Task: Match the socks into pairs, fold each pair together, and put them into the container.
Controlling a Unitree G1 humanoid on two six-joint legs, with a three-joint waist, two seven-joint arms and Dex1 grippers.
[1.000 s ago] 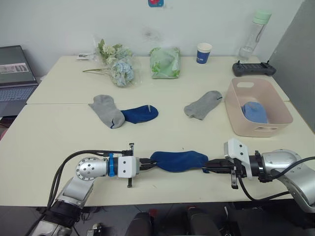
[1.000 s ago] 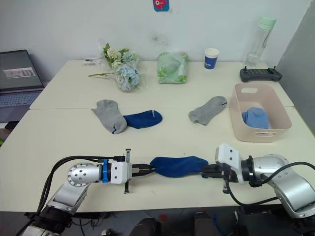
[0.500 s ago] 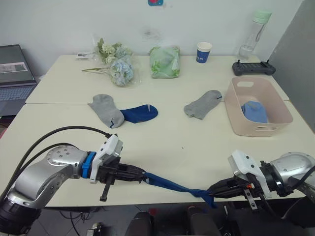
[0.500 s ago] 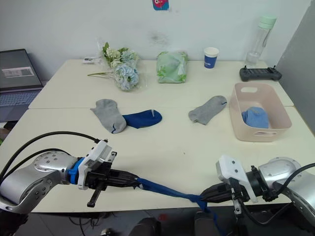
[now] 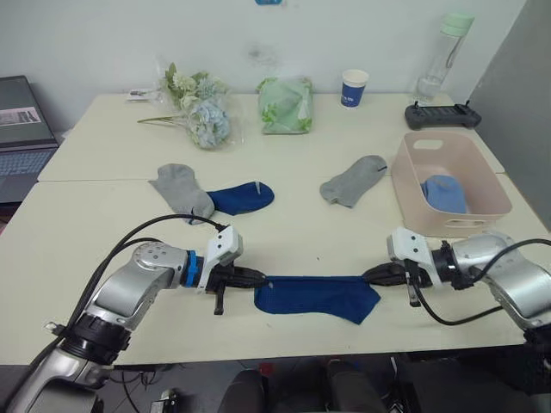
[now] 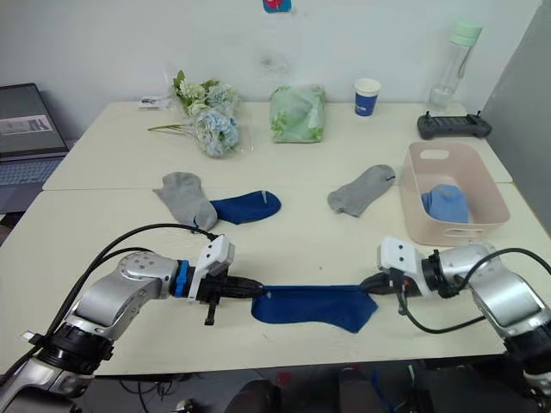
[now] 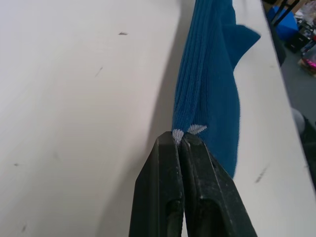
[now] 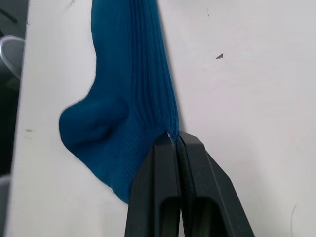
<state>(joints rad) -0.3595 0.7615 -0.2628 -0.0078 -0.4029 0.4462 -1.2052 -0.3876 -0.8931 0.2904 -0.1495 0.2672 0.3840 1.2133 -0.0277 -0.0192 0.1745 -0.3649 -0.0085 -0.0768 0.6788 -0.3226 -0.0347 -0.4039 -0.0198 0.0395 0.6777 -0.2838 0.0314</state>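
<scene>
A navy blue sock (image 5: 317,297) lies flat near the table's front edge, stretched between my two grippers. My left gripper (image 5: 258,280) is shut on its left end, and in the left wrist view the fingers (image 7: 170,163) pinch the toe of the sock (image 7: 210,84). My right gripper (image 5: 371,276) is shut on its right end (image 8: 126,94). A second navy sock (image 5: 242,197) lies further back, overlapped by a grey sock (image 5: 179,189). Another grey sock (image 5: 352,180) lies beside the pink container (image 5: 419,212), which holds a light blue sock (image 5: 443,193).
Along the back of the table stand a flower bunch (image 5: 201,112), a green wrapped bundle (image 5: 286,104), a paper cup (image 5: 354,88), a clear bottle (image 5: 435,60) and a black controller (image 5: 443,114). A laptop (image 5: 17,120) sits at far left.
The navy sock was twisted near the front edge between the grippers; now it lies spread flat on the table. Both grippers moved back over the table, still holding its ends.
</scene>
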